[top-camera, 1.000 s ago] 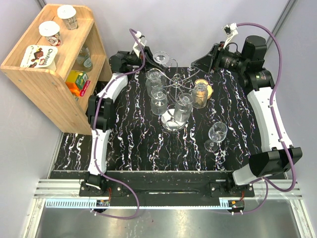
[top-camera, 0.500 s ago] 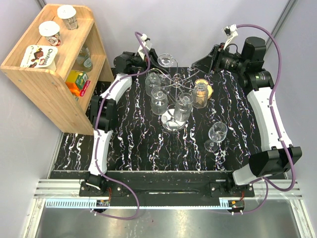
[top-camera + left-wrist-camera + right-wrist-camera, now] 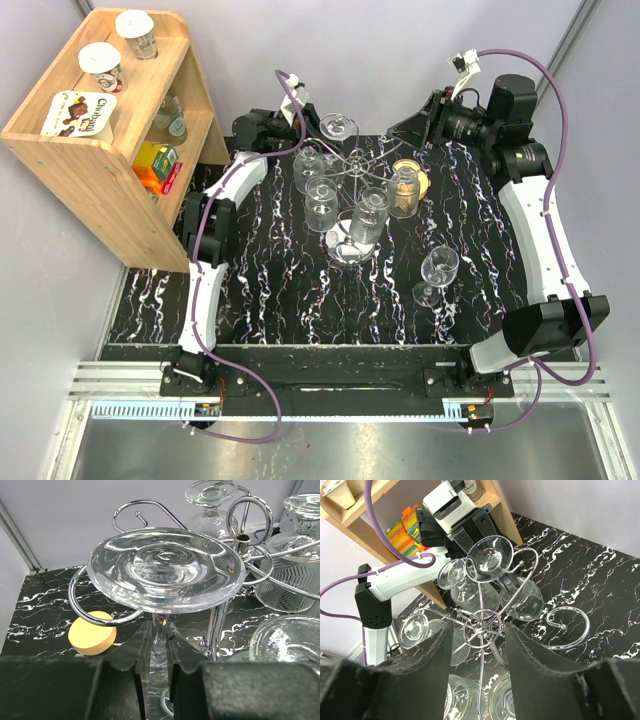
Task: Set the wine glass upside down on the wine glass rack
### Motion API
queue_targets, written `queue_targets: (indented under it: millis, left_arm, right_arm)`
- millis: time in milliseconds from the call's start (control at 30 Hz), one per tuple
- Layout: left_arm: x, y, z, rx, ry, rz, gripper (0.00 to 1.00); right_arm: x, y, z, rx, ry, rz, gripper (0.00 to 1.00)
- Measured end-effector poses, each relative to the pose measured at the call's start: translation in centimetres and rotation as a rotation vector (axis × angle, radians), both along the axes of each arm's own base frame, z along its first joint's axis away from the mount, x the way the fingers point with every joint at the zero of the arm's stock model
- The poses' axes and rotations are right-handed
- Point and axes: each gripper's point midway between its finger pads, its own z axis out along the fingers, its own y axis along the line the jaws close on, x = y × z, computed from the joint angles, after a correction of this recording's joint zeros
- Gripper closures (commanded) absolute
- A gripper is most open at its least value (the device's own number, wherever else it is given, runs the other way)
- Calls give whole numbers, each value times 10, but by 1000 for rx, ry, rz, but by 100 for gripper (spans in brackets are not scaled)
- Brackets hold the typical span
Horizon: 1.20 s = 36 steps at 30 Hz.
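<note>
I log: left gripper [image 3: 160, 645] clamped on glass [image 3: 165, 567] stem, foot up, beside a curled rack [image 3: 243, 540] arm | right gripper [image 3: 476, 635] fingers apart, facing rack.

White-and-black arms, purple cables everywhere

Left arm [image 3: 200, 295] and right arm [image 3: 545, 235] both have glossy white links, chunky black joints and a looping purple cable [image 3: 370, 487]; the left gripper [image 3: 159, 628] is matte black with a white box [image 3: 447, 501] behind it.

Inverted wine glass [image 3: 338, 127] at the wine glass rack [image 3: 352, 166]'s far side
Left gripper [image 3: 314, 135] holds it foot-up — a second glass [image 3: 437, 272] stands upright, near right.
</note>
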Motion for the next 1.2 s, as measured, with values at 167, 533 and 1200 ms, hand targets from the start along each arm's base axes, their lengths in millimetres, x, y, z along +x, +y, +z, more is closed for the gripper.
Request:
queue_targets:
  millis: [167,533,1200]
  left_arm:
    - [-2,-4,0,-1,-4,-8,100]
    - [-5,-10,9,-10,-46,-25,100]
    - [0,-15,-12,0,-10,-29,100]
  right_arm:
    - [2,0,-2,-1,6,0,48]
    - [5,0,-11,-5,24,0,48]
    - [22,-19,-54,-179,23,-95,51]
